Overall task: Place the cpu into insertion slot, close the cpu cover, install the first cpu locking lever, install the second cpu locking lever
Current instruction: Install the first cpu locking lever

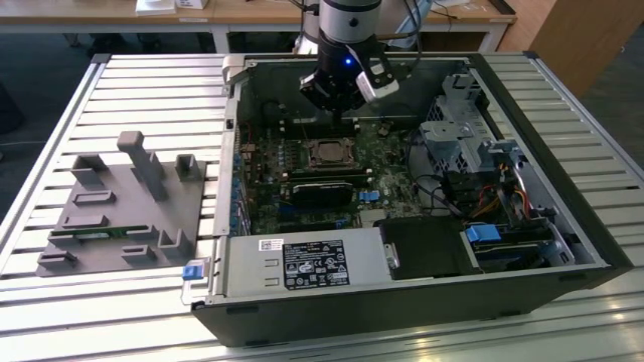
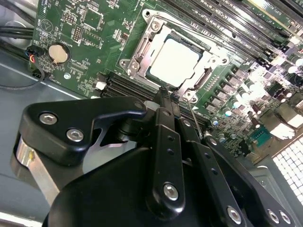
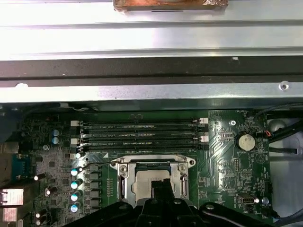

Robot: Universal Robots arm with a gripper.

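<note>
**Slatted bench, open computer case — gripper low over the socket**

Pale metal slats make up the table (image 1: 131, 75), and lying across most of it is a black computer case (image 1: 403, 313) with its side off, so you look straight down into it. On the exterior view's left, well apart from the case, sits a grey moulded fixture (image 1: 121, 219) with posts and pockets. A silver power supply box (image 1: 302, 264) fills the near corner of the case.

From the far side the robot arm (image 1: 349, 23) reaches down into the case, over the green motherboard (image 3: 227, 142). Its gripper (image 2: 168, 94) hangs just above the board at the edge of the processor socket. In the second wrist view the two slim black fingers (image 2: 166, 137) run together to one narrow tip with no gap that I can see, and they are clamped on nothing.

Four long memory slots (image 3: 142, 135) lie beside the socket, and a round coin cell (image 3: 245, 141) sits farther along the board.

The cpu cover (image 2: 142, 52) — a shiny metal frame — lies flat and closed on the socket. The cpu (image 2: 175, 61) is seated inside it, its pale silver top showing through the open centre. A thin wire lever (image 2: 193, 116) slants up just beside the fingertips; whether they touch it I cannot tell.
</note>
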